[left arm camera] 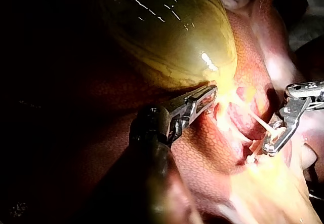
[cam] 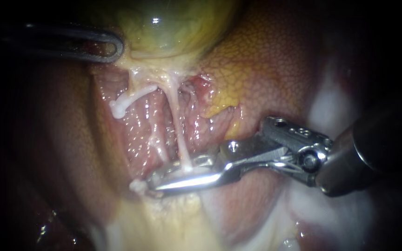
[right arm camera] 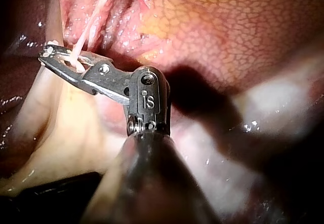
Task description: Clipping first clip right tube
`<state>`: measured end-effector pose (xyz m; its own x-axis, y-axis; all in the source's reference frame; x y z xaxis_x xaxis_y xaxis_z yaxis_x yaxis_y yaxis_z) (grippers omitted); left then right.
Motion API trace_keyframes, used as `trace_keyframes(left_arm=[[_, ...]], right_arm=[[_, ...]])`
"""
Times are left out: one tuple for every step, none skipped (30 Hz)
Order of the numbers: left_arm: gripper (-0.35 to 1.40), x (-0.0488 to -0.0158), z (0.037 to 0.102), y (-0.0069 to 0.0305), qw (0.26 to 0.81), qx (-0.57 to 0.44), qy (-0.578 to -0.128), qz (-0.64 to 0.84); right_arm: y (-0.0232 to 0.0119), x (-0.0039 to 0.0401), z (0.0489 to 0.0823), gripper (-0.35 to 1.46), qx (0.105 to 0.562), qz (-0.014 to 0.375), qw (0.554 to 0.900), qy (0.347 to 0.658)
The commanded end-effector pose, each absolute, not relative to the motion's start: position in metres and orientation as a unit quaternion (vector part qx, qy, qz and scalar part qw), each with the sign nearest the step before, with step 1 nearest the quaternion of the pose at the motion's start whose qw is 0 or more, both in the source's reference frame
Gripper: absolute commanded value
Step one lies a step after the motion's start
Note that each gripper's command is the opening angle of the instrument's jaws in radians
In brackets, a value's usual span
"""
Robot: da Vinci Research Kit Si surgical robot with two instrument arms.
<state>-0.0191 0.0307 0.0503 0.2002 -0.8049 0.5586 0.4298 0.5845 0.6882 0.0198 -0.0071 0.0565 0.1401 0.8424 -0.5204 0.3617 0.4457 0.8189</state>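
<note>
- Nearest: right instrument [cam: 164, 179], lying low across the field with its tip past the right tube [cam: 177, 125]. Jaws slightly spread, narrow gap between them.
- Right tube runs down from the gallbladder's neck, thin, pale and taut. Its lower end sits in that gap, roughly mid-length of the jaws. The right wrist view agrees: the tube crosses between both jaws. We see no flattening of the tube and no clip on it yet.
- We judge the step as positioned and not yet fired.
- Left tube [cam: 133, 96] lies just beside and ends in a pale knob, clear of the jaws.
- Liver [cam: 275, 69] lies behind and to the side, with the raw bed under both tubes.
- Farthest: gallbladder [cam: 173, 28], with the left instrument [cam: 112, 46] pinched on tissue at its base and holding it up. That pull looks like what keeps the tubes stretched.
- Risk: the tube is thin and tight, so a pull or twist from the right instrument on closing could tear it.
- Risk: the jaw tips lie against pale tissue beyond the tube, and closing could catch it in the clip.
- Risk: if the left instrument slips, tension drops and the tube may slide out of the gap.
- Risk: an oblique bite may leave the tube only partly closed.
</note>
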Motion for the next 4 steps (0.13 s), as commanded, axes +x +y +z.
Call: trace_keyframes(left_arm=[[-0.35,-0.0191,0.0503,0.0307,0.750,0.195,-0.480,-0.412],[-0.35,-0.0191,0.0503,0.0307,0.750,0.195,-0.480,-0.412],[-0.35,-0.0191,0.0502,0.0307,0.750,0.196,-0.480,-0.412],[-0.35,-0.0191,0.0502,0.0307,0.750,0.196,-0.480,-0.412]], right_arm=[[-0.0071,0.0198,0.0565,-0.35,0.484,0.207,0.580,0.622],[-0.0071,0.0198,0.0565,-0.35,0.484,0.207,0.580,0.622],[-0.0071,0.0198,0.0565,-0.35,0.484,0.207,0.580,0.622],[-0.0071,0.0198,0.0565,-0.35,0.484,0.207,0.580,0.622]])
